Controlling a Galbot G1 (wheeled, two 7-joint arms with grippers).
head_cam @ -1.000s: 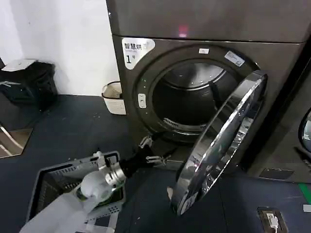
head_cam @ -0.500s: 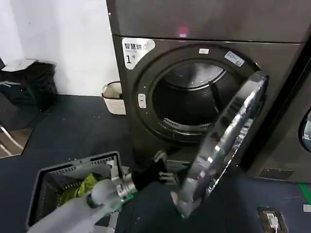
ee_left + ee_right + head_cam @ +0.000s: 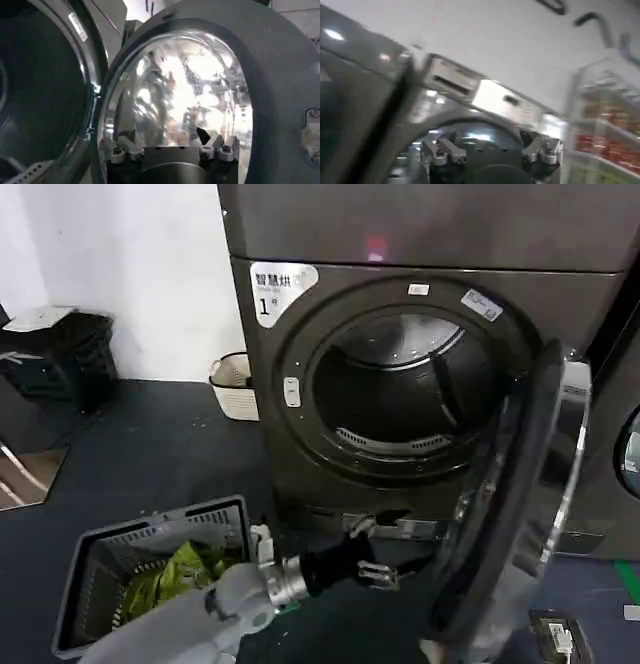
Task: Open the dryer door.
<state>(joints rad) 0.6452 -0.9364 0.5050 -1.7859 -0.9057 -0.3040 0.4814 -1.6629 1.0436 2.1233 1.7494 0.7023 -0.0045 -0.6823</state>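
Dryer door (image 3: 520, 514) dark grey, chrome edge; basket (image 3: 100, 554) grey.

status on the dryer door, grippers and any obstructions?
Left gripper open, low in front of the dryer, beside the door's inner face. Dryer door swung wide, drum exposed. Laundry basket on the floor under the left arm, not blocking.

Left arm: reaches from the near left toward the right, low, held almost level.
Left gripper (image 3: 372, 552): its fingers (image 3: 118, 150) are spread apart, with nothing between them.
Right gripper (image 3: 491, 151): fingers spread, nothing held.
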